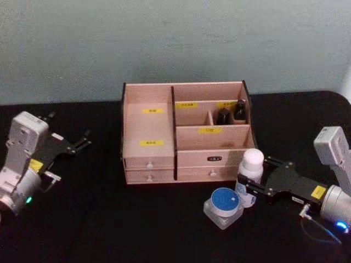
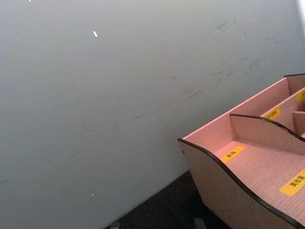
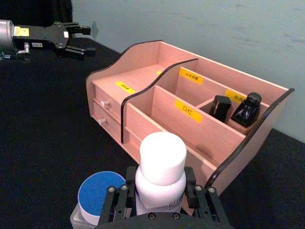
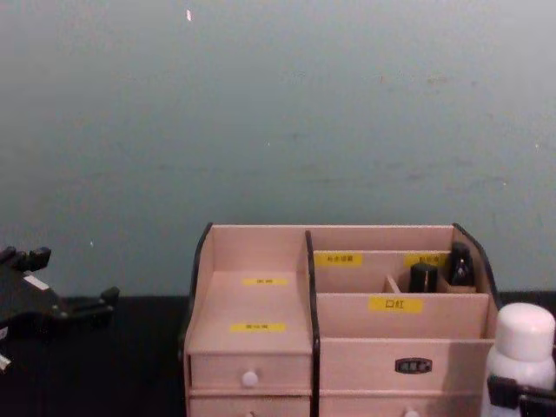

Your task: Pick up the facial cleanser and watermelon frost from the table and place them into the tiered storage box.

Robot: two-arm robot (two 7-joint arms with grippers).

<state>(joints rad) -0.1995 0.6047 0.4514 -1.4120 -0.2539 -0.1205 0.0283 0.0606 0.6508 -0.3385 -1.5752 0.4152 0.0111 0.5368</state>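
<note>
The bottle (image 3: 161, 174), white with a white cap, stands upright on the black table (image 1: 109, 219) between the right gripper's (image 3: 159, 191) fingers (image 3: 190, 183), which press against its two sides. Just beside that gripper, to its left and a little nearer the robot, sits one jar (image 1: 224, 204) with a blue lid, touching or almost touching the bottle. The box (image 1: 137, 126) rises just beyond the gripper, its front wall close behind the bottle. Two dark little bottles (image 3: 238, 109) stand side by side in the box's back right compartment. The box carries five yellow labels and three white knobs. The left gripper (image 3: 82, 40) hangs idle well off to the box's left, fingers spread, holding nothing.
</note>
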